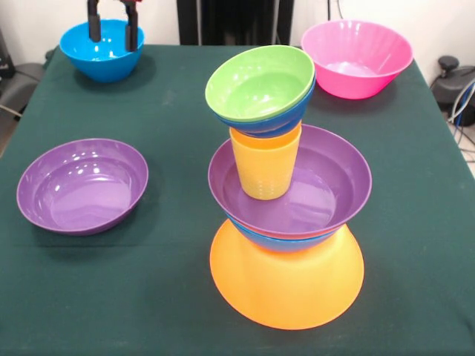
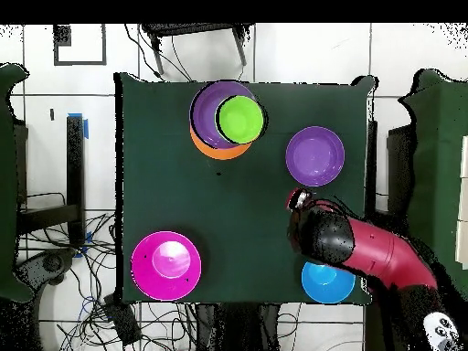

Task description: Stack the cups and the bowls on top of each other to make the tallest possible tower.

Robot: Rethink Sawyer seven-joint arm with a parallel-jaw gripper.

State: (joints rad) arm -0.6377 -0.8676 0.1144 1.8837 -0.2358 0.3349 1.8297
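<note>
Hanging over the left side of the green worktop (image 1: 171, 104), gripper (image 1: 113, 33) with its two dark fingers (image 1: 94, 30) spread apart and held high in front of a bright blue bowl (image 1: 102, 50), clamped on nothing. Below that, toward the near left, a shallow purple bowl (image 1: 82, 185) sitting upright and empty, well apart from the gripper. Rising at the middle, the tower (image 1: 286, 193): a wide yellow-orange bowl (image 1: 286, 285) upside down as base, a blue bowl (image 1: 286, 241) upright on it with a thin reddish rim just showing above, then a second purple bowl (image 1: 326, 182) nested on top. Standing inside that purple bowl, a ribbed yellow cup (image 1: 264, 170), mouth up, carrying a tilted blue bowl (image 1: 286, 119) with a green bowl (image 1: 260, 81) nested in it, both leaning toward the camera. At the far right corner, a large pink bowl (image 1: 358, 58), upright and empty, well apart from the tower. From overhead, gripper (image 2: 297, 203) between the lone purple bowl (image 2: 315, 156) and the bright blue bowl (image 2: 327, 281), red arm (image 2: 384, 256) crossing part of the latter; tower (image 2: 227, 119) and pink bowl (image 2: 166, 265) well apart from the gripper.
</note>
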